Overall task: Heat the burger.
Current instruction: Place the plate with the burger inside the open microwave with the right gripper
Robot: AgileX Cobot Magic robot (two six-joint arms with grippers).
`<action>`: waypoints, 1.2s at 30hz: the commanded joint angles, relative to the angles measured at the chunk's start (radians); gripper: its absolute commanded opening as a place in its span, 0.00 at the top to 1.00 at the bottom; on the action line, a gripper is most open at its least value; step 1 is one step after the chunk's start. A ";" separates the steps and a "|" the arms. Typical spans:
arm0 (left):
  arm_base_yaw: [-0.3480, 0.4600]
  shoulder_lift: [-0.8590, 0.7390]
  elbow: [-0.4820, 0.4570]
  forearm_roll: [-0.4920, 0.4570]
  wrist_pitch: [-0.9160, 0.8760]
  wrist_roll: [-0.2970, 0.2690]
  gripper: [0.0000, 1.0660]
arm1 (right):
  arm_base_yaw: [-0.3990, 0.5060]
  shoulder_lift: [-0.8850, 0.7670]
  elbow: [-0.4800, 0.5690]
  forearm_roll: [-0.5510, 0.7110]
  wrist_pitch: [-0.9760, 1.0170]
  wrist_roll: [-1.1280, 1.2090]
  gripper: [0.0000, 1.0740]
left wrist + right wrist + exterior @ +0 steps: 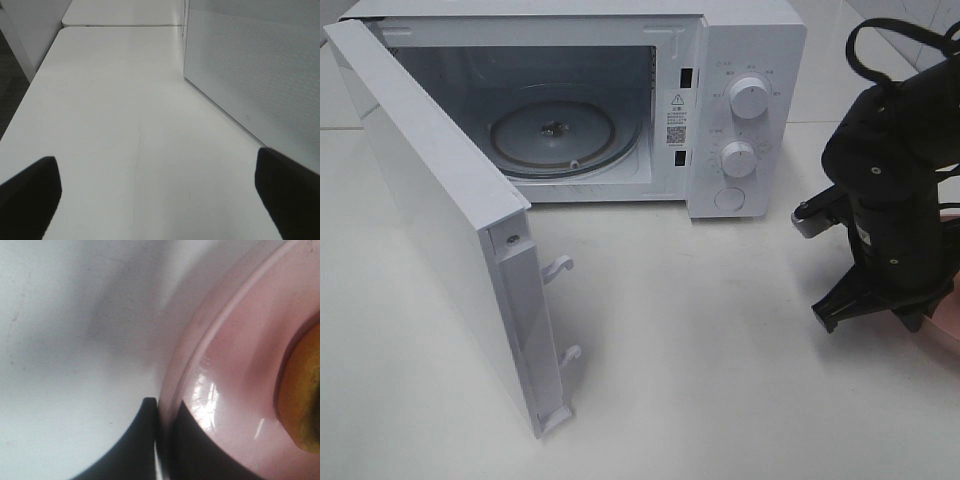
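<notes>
Burger [301,390] is sitting on the pink plate [240,360] just past the right claw [165,407], which is pinching the rim; left claw [156,162] is hanging open, well apart.

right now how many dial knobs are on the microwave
2: upper knob and lower knob, one above the other on the microwave panel, right of the open cavity. None looks hidden.

1. My right arm [895,190], at the frame's right edge, is matte black with bulky, rounded housings.
2. A black cable [853,45] loops at upper right.
3. A small grey block [807,222] sticks out on its side.
4. Left gripper [160,200]: blunt black fingers [30,195] in the lower corners.
5. Right gripper [162,440]: black fingers too.
</notes>
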 commanded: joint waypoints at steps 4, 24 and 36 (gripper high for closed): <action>-0.004 -0.021 0.003 -0.003 -0.009 -0.003 0.08 | 0.034 -0.069 0.005 -0.072 0.103 0.011 1.00; -0.004 -0.021 0.003 -0.003 -0.009 -0.003 0.08 | 0.205 -0.207 0.118 -0.082 0.161 0.015 1.00; -0.004 -0.021 0.003 -0.003 -0.009 -0.003 0.08 | 0.342 -0.319 0.184 -0.081 0.204 0.019 1.00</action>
